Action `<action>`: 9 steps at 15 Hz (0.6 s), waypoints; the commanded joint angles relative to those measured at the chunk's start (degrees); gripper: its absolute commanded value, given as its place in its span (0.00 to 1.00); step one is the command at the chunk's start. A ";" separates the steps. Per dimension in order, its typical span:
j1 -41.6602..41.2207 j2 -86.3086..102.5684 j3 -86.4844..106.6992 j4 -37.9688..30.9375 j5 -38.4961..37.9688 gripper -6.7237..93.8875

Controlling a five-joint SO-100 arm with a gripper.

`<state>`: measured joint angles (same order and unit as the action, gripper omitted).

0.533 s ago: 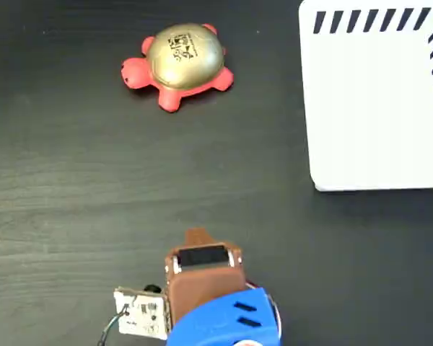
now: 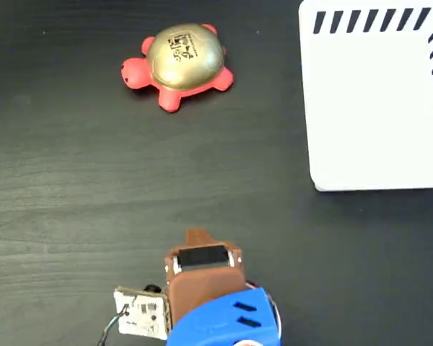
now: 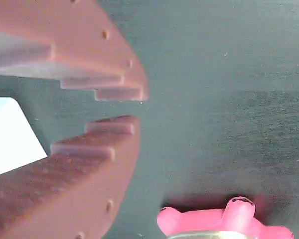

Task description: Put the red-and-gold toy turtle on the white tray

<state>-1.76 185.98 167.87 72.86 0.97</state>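
Squishy coral-red toy turtle with shiny gold shell (image 2: 179,63) is sitting on the dark wooden table (image 2: 72,187) — well apart from the flat white rectangular tray with dark-blue edge stripes (image 2: 372,108).
Brown two-finger gripper (image 3: 132,108) is hovering empty, its jaws parted only narrowly — the turtle lying near it, untouched, in the wrist view.
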 commanded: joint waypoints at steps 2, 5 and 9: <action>-1.14 0.18 -0.70 0.62 0.88 0.07; -2.11 0.18 -0.62 0.53 -0.18 0.07; -2.72 0.18 -0.62 0.53 -0.70 0.07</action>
<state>-3.52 185.98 167.87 72.86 0.18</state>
